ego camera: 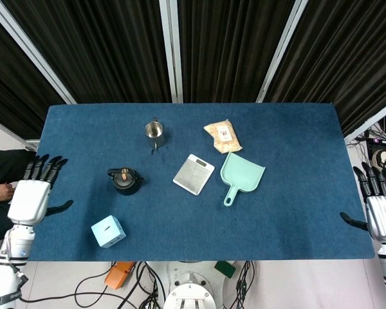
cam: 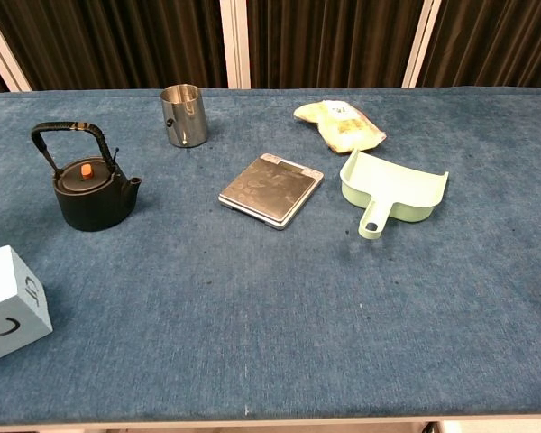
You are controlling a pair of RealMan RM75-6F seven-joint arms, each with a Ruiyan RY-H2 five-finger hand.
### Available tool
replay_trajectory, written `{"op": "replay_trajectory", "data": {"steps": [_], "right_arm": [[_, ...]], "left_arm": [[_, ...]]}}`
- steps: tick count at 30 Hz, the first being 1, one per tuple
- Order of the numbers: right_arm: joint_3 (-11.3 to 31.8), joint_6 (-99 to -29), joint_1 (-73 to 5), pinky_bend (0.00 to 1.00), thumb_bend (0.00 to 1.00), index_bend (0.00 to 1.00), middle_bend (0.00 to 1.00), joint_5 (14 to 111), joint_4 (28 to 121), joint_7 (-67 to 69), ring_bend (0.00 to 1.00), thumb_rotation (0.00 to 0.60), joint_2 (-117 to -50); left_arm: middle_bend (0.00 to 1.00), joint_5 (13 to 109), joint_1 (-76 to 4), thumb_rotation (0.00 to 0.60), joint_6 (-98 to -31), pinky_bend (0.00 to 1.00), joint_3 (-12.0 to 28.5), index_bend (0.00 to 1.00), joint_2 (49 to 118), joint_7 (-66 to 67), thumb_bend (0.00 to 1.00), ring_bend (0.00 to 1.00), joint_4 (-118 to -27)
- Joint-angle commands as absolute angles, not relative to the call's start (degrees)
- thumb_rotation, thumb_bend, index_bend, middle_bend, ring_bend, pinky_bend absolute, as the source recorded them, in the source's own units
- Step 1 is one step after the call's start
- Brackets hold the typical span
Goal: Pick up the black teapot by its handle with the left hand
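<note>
The black teapot (ego camera: 125, 181) stands upright on the blue table, left of centre, with an orange knob on its lid. Its arched handle (cam: 67, 132) stands up over the lid in the chest view, where the teapot (cam: 91, 193) is at the left. My left hand (ego camera: 32, 197) hovers at the table's left edge, fingers spread, holding nothing, well left of the teapot. My right hand (ego camera: 381, 212) is off the table's right edge, fingers spread and empty. Neither hand shows in the chest view.
A steel cup (ego camera: 155, 134) stands behind the teapot. A light blue cube (ego camera: 108, 231) lies in front of it. A silver scale (ego camera: 193, 174), a mint dustpan (ego camera: 240, 176) and a snack bag (ego camera: 222, 135) lie mid-table.
</note>
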State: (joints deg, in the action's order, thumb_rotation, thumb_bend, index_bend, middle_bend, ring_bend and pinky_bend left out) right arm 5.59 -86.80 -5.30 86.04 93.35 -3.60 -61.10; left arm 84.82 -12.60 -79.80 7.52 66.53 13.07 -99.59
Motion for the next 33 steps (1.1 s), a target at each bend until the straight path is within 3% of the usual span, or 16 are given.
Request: {"op": "replay_trajectory", "data": {"steps": [1,2,4,5,6,13,22,33], "right_arm": [[5.8,-87.6,-4.9,0.00,0.08,0.00,0.00,86.2,93.9,-3.7,0.00,0.600,-60.5],[5.8,-87.8,-4.7,0.00,0.08,0.00,0.00,86.2,94.0,-3.8,0.00,0.600,-60.3],[5.7,-87.9,-4.6,0.00,0.08,0.00,0.00,86.3,94.2,-3.7,0.00,0.600,-60.1],[5.6,-87.9,-4.6,0.00,0.08,0.00,0.00,86.3,94.2,-3.6,0.00,0.600,-60.1],[5.6,-87.9,-4.5,0.00,0.08,0.00,0.00,86.3,94.1,-3.5,0.00,0.600,-60.1],[5.4,-87.8,-4.2,0.00,0.08,0.00,0.00,86.1,93.5,-2.8,0.00,0.600,-60.0],[5.2,-86.9,-4.3,0.00,0.08,0.00,0.00,85.6,92.5,-2.1,0.00,0.600,-60.5],[5.1,-86.2,-4.5,0.00,0.08,0.00,0.00,85.4,92.1,-1.9,0.00,0.600,-60.9]], "left_arm": [[0.20,83.6,-18.5,0.571,-73.0,0.00,10.3,0.21,67.1,15.2,0.12,0.13,-103.0],[0.21,82.5,-20.4,0.531,-70.7,0.00,11.1,0.22,67.6,16.0,0.12,0.14,-103.7],[0.23,79.7,-23.4,0.355,-66.9,0.00,12.5,0.25,68.9,16.9,0.11,0.17,-104.6],[0.24,78.5,-24.7,0.300,-65.6,0.00,13.0,0.26,69.6,17.4,0.10,0.18,-104.7],[0.25,77.3,-25.8,0.284,-64.3,0.00,13.5,0.26,70.2,18.1,0.10,0.19,-104.7],[0.30,65.1,-32.8,0.211,-59.0,0.00,14.8,0.28,75.6,29.7,0.09,0.23,-102.5],[0.40,52.9,-36.4,0.109,-59.9,0.00,12.8,0.35,79.7,38.7,0.07,0.31,-100.3],[0.46,49.9,-38.3,0.093,-62.3,0.00,11.2,0.43,81.7,40.4,0.07,0.36,-98.1]]}}
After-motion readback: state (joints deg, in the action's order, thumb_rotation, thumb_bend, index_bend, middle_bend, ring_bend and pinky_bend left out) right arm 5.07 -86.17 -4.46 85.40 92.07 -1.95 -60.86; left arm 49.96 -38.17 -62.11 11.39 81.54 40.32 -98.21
